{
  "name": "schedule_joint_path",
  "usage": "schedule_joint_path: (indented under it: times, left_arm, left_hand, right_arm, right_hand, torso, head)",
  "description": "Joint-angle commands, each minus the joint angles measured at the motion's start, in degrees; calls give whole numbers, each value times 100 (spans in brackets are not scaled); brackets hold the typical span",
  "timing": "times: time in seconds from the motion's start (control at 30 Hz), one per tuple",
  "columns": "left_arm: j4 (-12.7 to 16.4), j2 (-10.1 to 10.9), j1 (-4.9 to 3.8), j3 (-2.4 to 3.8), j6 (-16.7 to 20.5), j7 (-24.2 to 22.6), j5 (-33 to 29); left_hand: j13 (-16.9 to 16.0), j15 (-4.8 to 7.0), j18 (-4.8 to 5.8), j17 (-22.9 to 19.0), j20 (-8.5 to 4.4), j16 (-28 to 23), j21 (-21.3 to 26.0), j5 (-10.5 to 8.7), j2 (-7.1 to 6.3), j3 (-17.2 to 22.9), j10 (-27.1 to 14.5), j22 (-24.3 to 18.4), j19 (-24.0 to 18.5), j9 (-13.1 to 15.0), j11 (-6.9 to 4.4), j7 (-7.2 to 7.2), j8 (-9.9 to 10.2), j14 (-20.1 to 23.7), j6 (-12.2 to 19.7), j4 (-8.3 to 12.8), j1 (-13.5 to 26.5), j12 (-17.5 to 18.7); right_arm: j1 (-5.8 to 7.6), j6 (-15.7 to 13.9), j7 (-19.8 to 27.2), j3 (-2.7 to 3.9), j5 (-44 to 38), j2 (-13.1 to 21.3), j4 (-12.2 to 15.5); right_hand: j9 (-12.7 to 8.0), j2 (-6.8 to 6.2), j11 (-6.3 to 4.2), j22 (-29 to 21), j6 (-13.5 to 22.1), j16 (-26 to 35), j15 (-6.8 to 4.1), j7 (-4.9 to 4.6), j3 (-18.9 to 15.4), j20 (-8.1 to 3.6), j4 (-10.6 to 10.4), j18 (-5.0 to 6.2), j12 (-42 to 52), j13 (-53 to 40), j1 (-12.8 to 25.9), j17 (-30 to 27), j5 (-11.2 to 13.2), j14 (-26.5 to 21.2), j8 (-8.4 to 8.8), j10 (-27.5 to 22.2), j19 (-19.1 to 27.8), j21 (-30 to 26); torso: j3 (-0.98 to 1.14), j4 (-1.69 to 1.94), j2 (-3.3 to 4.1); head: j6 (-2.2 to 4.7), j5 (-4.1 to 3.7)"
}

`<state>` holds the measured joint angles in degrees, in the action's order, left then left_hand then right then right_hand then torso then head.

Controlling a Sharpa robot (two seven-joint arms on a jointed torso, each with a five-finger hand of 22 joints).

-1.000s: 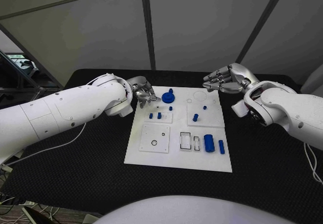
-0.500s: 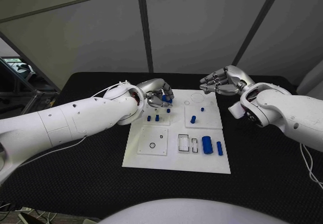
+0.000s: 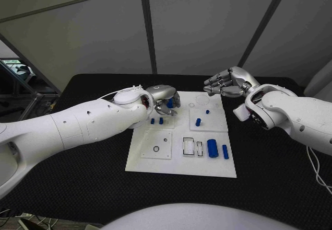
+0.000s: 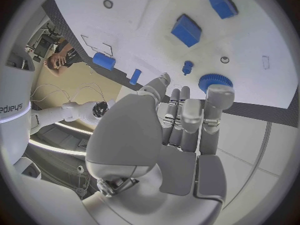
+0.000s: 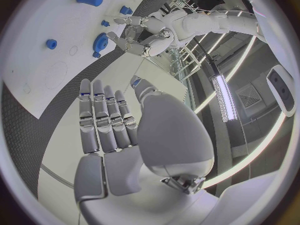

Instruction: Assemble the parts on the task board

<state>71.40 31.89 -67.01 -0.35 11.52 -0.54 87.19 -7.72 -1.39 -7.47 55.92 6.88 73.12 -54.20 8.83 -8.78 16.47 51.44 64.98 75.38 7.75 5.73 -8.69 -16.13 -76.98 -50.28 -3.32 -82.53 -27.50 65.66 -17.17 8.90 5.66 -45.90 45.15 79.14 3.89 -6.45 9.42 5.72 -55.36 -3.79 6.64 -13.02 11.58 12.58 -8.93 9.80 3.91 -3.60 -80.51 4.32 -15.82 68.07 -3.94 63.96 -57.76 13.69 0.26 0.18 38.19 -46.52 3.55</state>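
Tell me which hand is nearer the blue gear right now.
Left. The left hand hangs right over the gear at the board's far left corner, fingertips beside it. The right hand hovers off the board's far right corner, empty.

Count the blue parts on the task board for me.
8: a gear and a small peg at the left robot hand, two small pieces below it, two pegs further right, a cylinder and a rod nearest the robot. The left robot hand may hide more.

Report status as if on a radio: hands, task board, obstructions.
Left hand open above blue gear, nothing held. Right hand open past far edge of task board. Nothing blocking the gear.
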Motion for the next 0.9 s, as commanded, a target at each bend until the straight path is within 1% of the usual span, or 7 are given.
schedule_joint_path:
  times: [0.03, 0.17, 0.37, 0.5, 0.57, 0.83, 0.9]
  left_arm:
    - [-59, -42, 2, 1, -241, 120, 358]
    - [-94, -72, 19, 2, -301, 212, 408]
    - [-213, -133, 29, 3, -380, 312, 443]
    - [-303, -178, 36, 3, -418, 326, 451]
    - [-326, -194, 40, 3, -415, 326, 452]
    - [-387, -249, 51, 4, -403, 321, 454]
    - [-402, -262, 54, 4, -408, 316, 454]
  left_hand:
    - [29, 6, 57, 99, 3, 103, -220, 17, -15, 44, 57, 160, 88, -24, 3, 4, 38, -74, -61, -2, 66, 40]
    - [44, 6, 66, 110, 2, 131, -281, 18, -14, 61, 54, 208, 108, -36, 4, 10, 50, -92, -66, 3, 66, 56]
    - [77, 15, 89, 166, -3, 213, -444, 23, 30, 157, 97, 334, 160, -65, -4, 9, 73, -148, -94, 30, 22, 76]
    - [99, 26, 104, 197, -11, 264, -556, 23, 50, 250, 171, 423, 193, -87, -17, 6, 90, -183, -125, 54, -5, 80]
    - [105, 30, 109, 199, -14, 277, -589, 23, 52, 281, 203, 450, 201, -95, -23, 5, 98, -191, -135, 60, -8, 79]
    - [123, 45, 112, 176, -25, 302, -634, 24, 66, 403, 292, 499, 192, -122, -38, 4, 119, -197, -182, 84, -19, 82]
    - [127, 50, 117, 179, -27, 313, -664, 23, 69, 436, 319, 523, 198, -128, -43, 5, 125, -202, -197, 89, -19, 83]
  right_arm:
    - [9, 27, 33, 5, -9, -8, 4]
    - [9, 27, 33, 5, -12, -13, 3]
    - [9, 26, 32, 5, -21, -14, 6]
    - [9, 27, 32, 5, -23, -16, 8]
    - [9, 28, 33, 5, -23, -17, 8]
    - [9, 32, 34, 5, -24, -23, 9]
    - [9, 34, 35, 5, -24, -26, 9]
  right_hand:
    - [-1, 26, -2, -6, 46, 15, -3, -2, -23, 11, 2, 71, -1, -1, 10, -9, -21, -46, 17, -49, -39, -25]
    - [-1, 26, -2, -6, 46, 15, -3, -2, -23, 11, 2, 71, -1, -1, 10, -9, -21, -46, 17, -49, -39, -25]
    - [-1, 26, -2, -6, 46, 15, -3, -2, -23, 11, 2, 71, -1, -1, 10, -9, -21, -46, 17, -49, -39, -25]
    - [0, 41, -4, -15, 47, 14, -5, 0, -21, 10, 16, 72, 0, -1, -4, -14, -28, -46, 16, -52, -46, -36]
    - [0, 41, -4, -15, 47, 14, -5, 0, -21, 10, 16, 72, 0, -1, -4, -14, -28, -46, 16, -52, -46, -36]
    - [0, 41, -4, -15, 47, 14, -5, 0, -21, 10, 16, 72, 0, -1, -4, -14, -28, -46, 16, -52, -46, -36]
    - [0, 41, -4, -15, 47, 14, -5, 0, -21, 10, 16, 72, 0, -1, -4, -14, -28, -46, 16, -52, -46, -36]
  torso:
    - [-1, 6, -2]
    - [-2, 7, -4]
    - [-1, 9, -6]
    - [-2, 6, -2]
    - [-2, 8, -6]
    - [2, 12, -8]
    - [0, 8, -10]
  head:
    - [-5, -2]
    - [-10, -12]
    - [-8, -10]
    - [-10, -15]
    - [-18, -18]
    - [-12, -14]
    - [-18, -13]
